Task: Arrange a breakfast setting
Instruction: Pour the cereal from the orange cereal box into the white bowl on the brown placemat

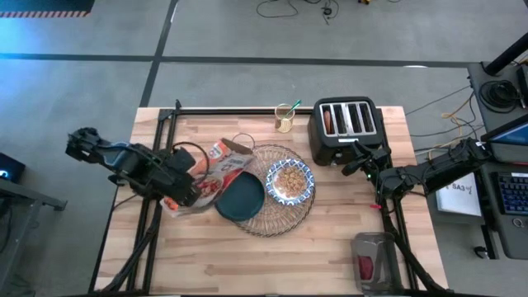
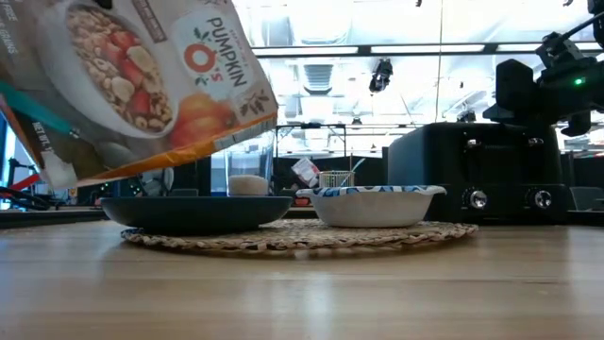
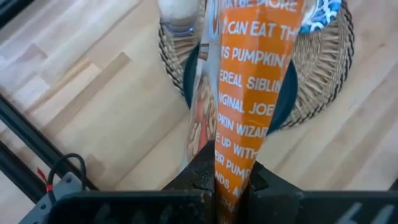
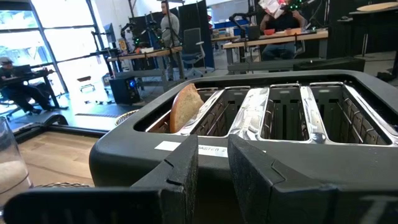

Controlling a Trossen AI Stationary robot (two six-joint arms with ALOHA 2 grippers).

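1. At left of the wooden counter point(image 1: 272, 256), left gripper point(image 1: 183, 194) pinched tight on a pumpkin cereal box point(image 1: 216, 169), carried tilted above the far-left rim of the woven placemat point(image 1: 276, 219).
2. Below the box, dark teal plate point(image 1: 240, 199) lying on the placemat's left side; small clear glass point(image 2: 250, 170) standing behind the plate, holding something pale.
3. Just right of the plate, also on the placemat, blue-and-white bowl point(image 1: 289, 181), already carrying cereal in the overhead view.
4. At the counter's far edge, a second glass point(image 1: 285, 118) with straws or utensils, well apart from the setting; no spoon clearly told apart.
5. Farther right, black four-slot toaster point(image 1: 345, 128) with a slice of bread point(image 4: 185, 107) in one end slot.
6. Right gripper point(image 1: 369, 169) poised just beside the toaster's front, fingers parted a little and holding nothing.
7. Likely step in hand: moving the box off after filling the bowl. Best done by lifting it upright before swinging, keeping the open mouth high and clear of the glass and the plate rim.
8. Open room: broad bare counter in front of the placemat and toward the near left corner, good for setting the box down; tighter going near the dark rails along the left edge and between bowl and toaster.
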